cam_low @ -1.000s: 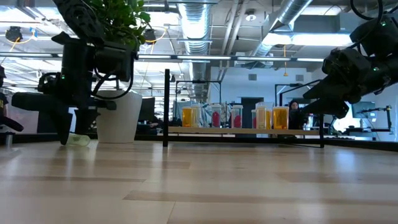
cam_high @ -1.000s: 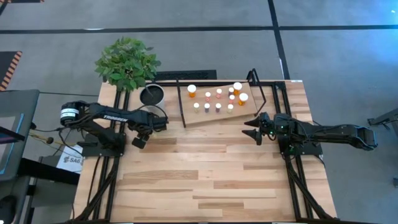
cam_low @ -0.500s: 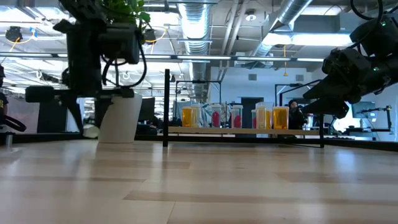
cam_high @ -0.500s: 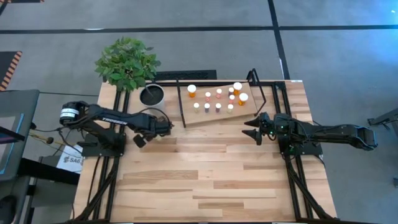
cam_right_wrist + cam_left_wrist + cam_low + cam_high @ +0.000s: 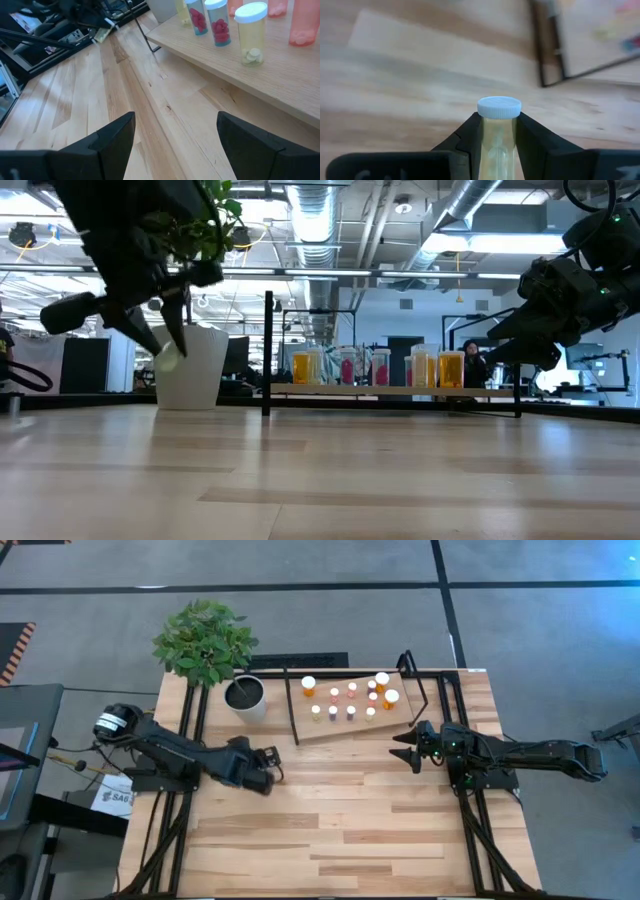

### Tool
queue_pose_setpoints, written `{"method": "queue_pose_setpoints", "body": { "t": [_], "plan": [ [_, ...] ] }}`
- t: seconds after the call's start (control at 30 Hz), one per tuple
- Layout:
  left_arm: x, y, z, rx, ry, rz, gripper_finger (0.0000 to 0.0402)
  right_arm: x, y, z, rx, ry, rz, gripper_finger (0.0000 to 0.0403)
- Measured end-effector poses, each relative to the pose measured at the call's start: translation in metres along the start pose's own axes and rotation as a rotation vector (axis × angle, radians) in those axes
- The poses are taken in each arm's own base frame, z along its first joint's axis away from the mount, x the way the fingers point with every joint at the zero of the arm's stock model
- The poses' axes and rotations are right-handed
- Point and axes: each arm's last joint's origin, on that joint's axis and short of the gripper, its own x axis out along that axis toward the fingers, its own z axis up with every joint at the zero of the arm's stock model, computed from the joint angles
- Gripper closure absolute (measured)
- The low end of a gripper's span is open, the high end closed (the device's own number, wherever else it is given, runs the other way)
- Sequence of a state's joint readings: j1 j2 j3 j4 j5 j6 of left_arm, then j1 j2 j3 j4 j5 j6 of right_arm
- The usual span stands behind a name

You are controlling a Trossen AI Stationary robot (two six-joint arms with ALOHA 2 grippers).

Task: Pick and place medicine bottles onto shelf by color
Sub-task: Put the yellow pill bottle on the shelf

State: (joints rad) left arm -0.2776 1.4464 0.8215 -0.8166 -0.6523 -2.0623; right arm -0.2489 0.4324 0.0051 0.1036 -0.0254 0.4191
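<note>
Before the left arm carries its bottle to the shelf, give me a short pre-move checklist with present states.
1. Left claw shut on the pale bottle: ok.
2. Bottle lifted off the table: ok, seen in the low view.
3. Cap fitted: ok.
4. Free spot on the shelf beside the pale bottles: cannot tell.
5. Right claw open, off to the shelf's side, holding nothing: ok.

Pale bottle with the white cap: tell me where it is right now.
The pale bottle is gripped in the left gripper, above the table's left side, in front of the white plant pot and left of the shelf.
</note>
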Motion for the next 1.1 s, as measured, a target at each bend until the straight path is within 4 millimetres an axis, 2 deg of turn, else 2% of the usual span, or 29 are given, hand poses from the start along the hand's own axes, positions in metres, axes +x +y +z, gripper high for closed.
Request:
{"method": "queue_pose_setpoints", "body": {
  "t": [0.23, 0.37, 0.47, 0.6, 1.1],
  "plan": [
    [-0.019, 0.005, -0.014, 0.161, -0.200, -0.205, 0.0321, 0.000, 0.000, 0.000, 0.000, 0.000, 0.000, 0.0102],
    [-0.024, 0.006, -0.017, 0.286, -0.292, -0.261, 0.0321, 0.000, 0.000, 0.000, 0.000, 0.000, 0.000, 0.0102],
    [-0.026, 0.006, -0.018, 0.352, -0.331, -0.272, 0.0321, 0.000, 0.000, 0.000, 0.000, 0.000, 0.000, 0.0102],
    [-0.018, 0.009, -0.025, 0.426, -0.380, -0.270, 0.0321, 0.000, 0.000, 0.000, 0.000, 0.000, 0.000, 0.0102],
    [-0.011, 0.043, -0.116, 0.513, -0.525, -0.587, 0.0321, 0.000, 0.000, -0.001, 0.000, 0.009, -0.004, 0.0102]
  ]
}}
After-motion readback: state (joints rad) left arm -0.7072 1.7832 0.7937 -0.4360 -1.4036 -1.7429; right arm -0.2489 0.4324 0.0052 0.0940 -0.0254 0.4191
